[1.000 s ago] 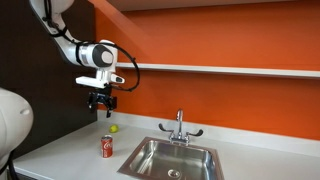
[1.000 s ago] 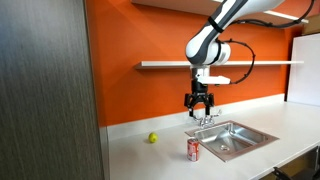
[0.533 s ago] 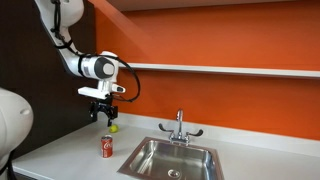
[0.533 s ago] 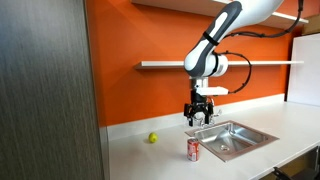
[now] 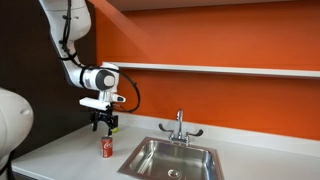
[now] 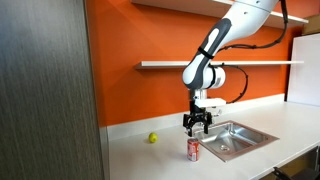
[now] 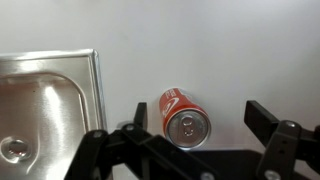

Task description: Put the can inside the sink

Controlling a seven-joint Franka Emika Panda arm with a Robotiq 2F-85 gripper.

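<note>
The red can (image 5: 106, 147) stands upright on the white counter beside the sink (image 5: 140, 164), and shows in both exterior views (image 6: 194, 150). In the wrist view the can (image 7: 184, 116) shows its silvery top, with the steel basin (image 7: 45, 110) to its left. My gripper (image 5: 105, 125) hangs open just above the can, also in an exterior view (image 6: 195, 125). In the wrist view the fingers (image 7: 200, 112) straddle the can without touching it.
A small yellow-green ball (image 6: 153, 138) lies on the counter near the orange wall; in an exterior view my gripper partly hides it. A chrome faucet (image 5: 179, 127) stands behind the sink. A shelf (image 6: 165, 65) runs along the wall above. A dark cabinet (image 6: 45, 95) stands at the counter's end.
My gripper has come down and moved toward the can, from well above the counter to just over its top. The can has not moved.
</note>
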